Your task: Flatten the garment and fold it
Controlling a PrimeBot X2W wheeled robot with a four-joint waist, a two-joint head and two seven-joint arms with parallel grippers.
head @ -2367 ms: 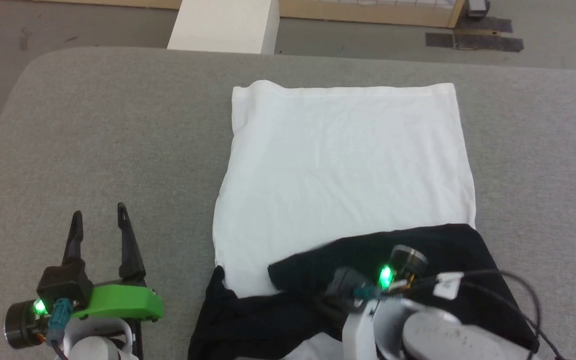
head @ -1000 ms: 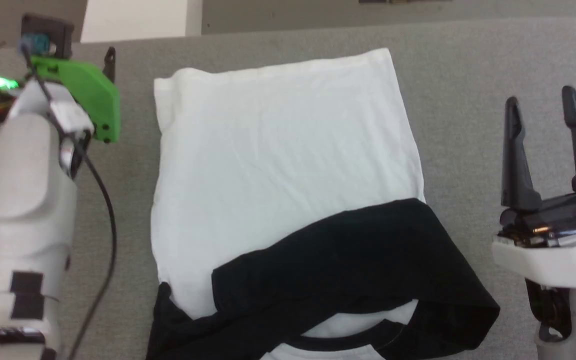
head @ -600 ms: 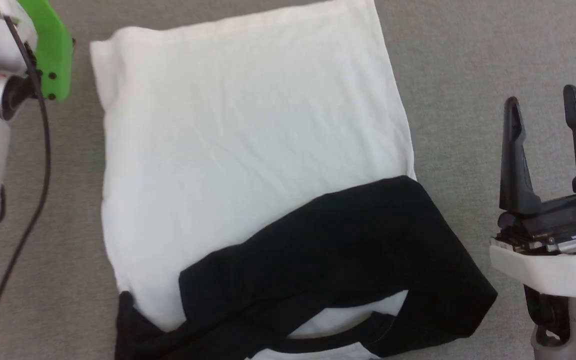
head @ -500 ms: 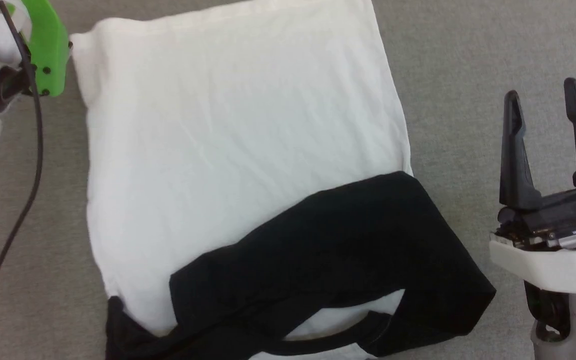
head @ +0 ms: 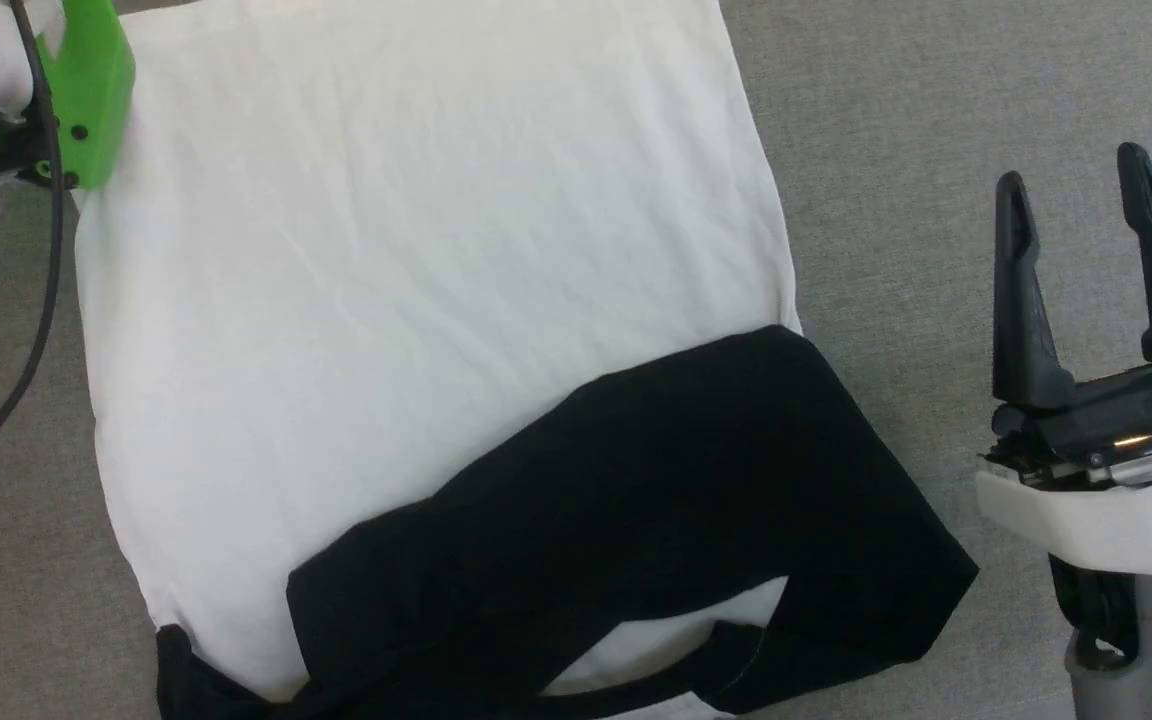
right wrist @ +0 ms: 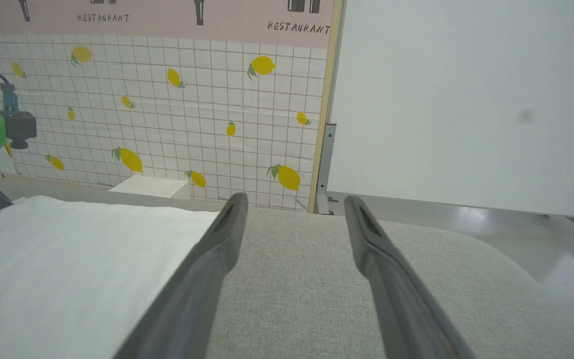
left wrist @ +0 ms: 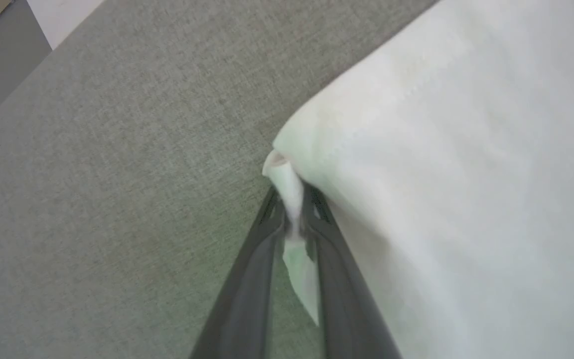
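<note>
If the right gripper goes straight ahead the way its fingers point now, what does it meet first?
The way looks free: the right gripper points over bare grey table, with the garment off to its left. Beyond, probably only the far wall; depth is unclear.

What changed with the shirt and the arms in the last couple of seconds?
The left gripper left its open rest beside the garment, reached to its far left corner and shut on it. The right gripper pulled off the black sleeve and rests open on the right. The garment lies as before, sleeve across white body; the head camera shifted.
</note>
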